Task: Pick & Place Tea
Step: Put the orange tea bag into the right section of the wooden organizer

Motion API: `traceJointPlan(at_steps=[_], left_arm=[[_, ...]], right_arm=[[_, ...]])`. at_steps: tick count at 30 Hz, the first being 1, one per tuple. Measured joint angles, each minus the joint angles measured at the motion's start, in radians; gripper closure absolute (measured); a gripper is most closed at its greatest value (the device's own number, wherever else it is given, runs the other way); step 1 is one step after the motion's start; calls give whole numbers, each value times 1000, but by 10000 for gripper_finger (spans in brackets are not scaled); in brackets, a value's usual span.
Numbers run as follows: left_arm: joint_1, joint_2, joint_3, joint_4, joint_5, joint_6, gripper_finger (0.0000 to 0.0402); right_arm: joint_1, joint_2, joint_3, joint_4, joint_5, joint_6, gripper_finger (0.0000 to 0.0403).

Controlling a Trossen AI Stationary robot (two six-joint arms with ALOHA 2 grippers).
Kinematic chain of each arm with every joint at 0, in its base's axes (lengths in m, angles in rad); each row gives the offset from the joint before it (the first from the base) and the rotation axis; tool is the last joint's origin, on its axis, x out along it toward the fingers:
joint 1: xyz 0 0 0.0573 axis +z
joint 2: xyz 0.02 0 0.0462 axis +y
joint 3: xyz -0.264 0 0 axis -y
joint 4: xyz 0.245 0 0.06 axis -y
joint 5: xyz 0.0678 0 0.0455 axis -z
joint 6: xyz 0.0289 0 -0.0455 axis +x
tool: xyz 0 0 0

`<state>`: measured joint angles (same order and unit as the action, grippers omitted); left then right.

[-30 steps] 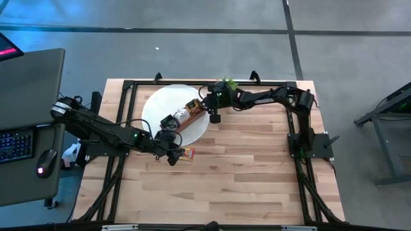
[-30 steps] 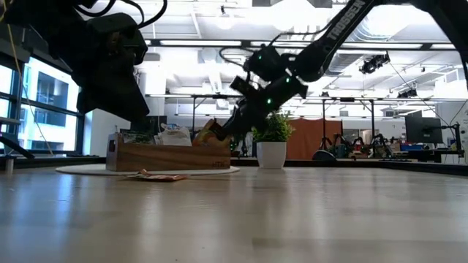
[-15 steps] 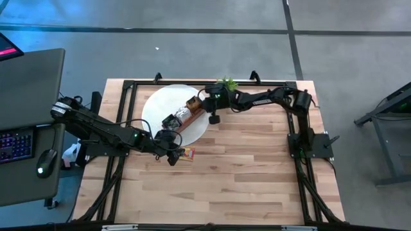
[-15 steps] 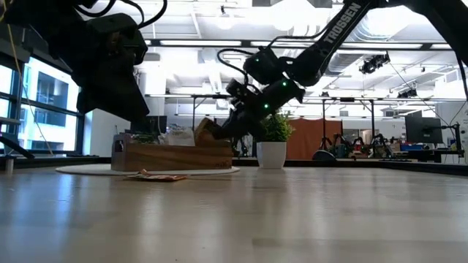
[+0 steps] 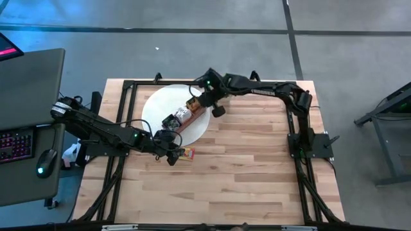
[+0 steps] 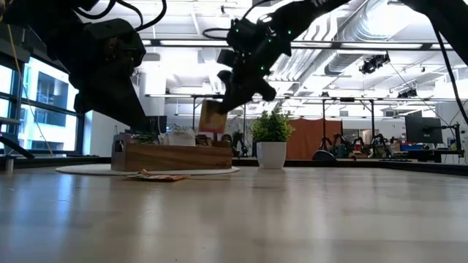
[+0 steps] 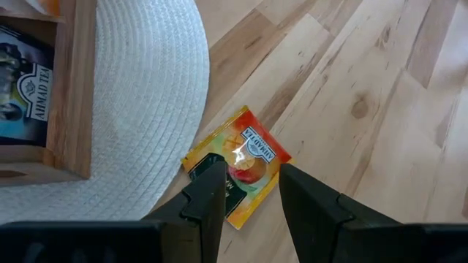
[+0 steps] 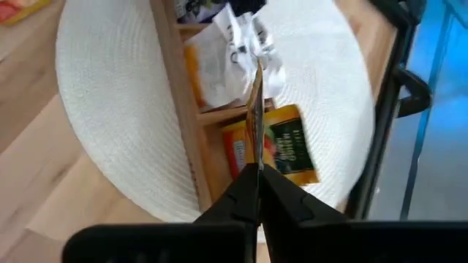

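Pale butcher-block wood, the worktop [image 5: 257, 167], carries a round white woven mat [image 5: 157, 106] toward its far edge, and on the mat's right part a brown wooden compartment box [image 5: 186, 119] of tea sachets. My right gripper [image 8: 256, 172] is pinched tight on one thin sachet, orange-brown [image 6: 212, 117], held edge-on by its upper rim so it hangs clear above the box's right end; I judge it is lifted high so that it will not snag the dividers or drag its neighbours out. Directly under it, in a compartment, lies a red, yellow and green sachet [image 8: 281, 150], with white packets [image 8: 234, 55] in the next compartment. My left gripper [image 7: 248, 183] hovers low, fingers [image 7: 208, 193] parted and grasping nothing, straddling an orange-yellow square sachet with fruit print [image 7: 235, 168] flat on the bare wood just off the mat's near rim. That one appears laid there as a placed item. A small green potted plant [image 6: 271, 142] stands at the worktop's far edge, near the box.
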<state>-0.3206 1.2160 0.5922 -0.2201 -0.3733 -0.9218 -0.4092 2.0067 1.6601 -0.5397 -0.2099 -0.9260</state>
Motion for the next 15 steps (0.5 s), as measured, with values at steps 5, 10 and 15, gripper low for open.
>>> traceJointPlan(at_steps=[5,10,15], left_arm=[[0,0,0,0,0,0,273],[0,0,0,0,0,0,273],[0,0,0,1,-4,0,273]], right_arm=[[-29,5,-7,9,-14,-31,400],[-40,44,-23,22,-33,-93,401],[-33,102,-24,73,2,-179,401]])
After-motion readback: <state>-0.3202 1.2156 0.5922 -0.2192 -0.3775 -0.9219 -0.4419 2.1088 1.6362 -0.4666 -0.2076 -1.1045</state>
